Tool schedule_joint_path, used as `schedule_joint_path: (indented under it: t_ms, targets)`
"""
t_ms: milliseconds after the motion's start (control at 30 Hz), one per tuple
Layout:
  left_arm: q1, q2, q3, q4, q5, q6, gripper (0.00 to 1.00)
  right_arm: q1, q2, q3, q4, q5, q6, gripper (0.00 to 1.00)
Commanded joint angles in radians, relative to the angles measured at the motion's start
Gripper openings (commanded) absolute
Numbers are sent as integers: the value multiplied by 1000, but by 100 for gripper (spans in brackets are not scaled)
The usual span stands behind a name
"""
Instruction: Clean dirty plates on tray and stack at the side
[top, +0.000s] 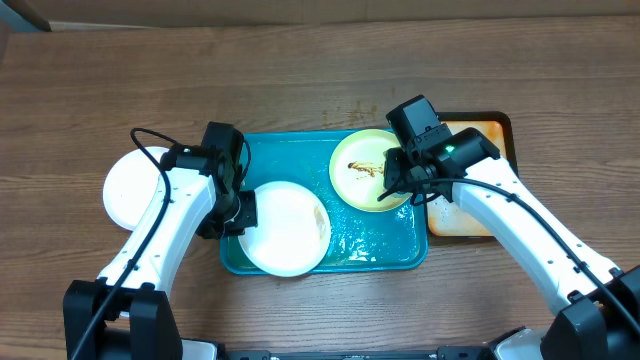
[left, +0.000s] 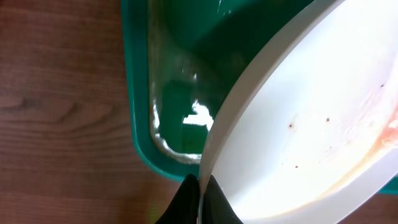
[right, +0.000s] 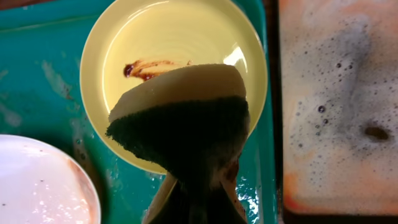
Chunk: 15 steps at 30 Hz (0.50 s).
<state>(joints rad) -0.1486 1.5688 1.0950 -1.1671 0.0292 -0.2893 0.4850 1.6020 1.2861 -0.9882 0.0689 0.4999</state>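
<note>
white-shelled left arm (top: 165, 230) and right arm (top: 520, 215), black joints, black cables (top: 140, 135), green light (top: 450, 150) by right wrist.

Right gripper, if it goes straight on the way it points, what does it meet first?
Probably the yellow plate: the sponge in the right gripper points at it near the brown smear, though the gap is unclear.

Wet teal tray (top: 300, 150): sauce-smeared yellow-green plate (top: 352, 185) at 2 o'clock, faintly stained white plate (top: 290, 230) at 7. Plain white plate (top: 130, 190) off-tray at 9.
</note>
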Motion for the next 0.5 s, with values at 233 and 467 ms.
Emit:
schedule_joint_path:
  t_ms: [233, 467]
  targets:
    - [5, -3, 19, 104, 20, -36, 4, 8, -3, 9, 3, -10, -19, 4]
    - [4, -3, 19, 16, 49, -55, 4, 8, -3, 9, -4, -10, -19, 4]
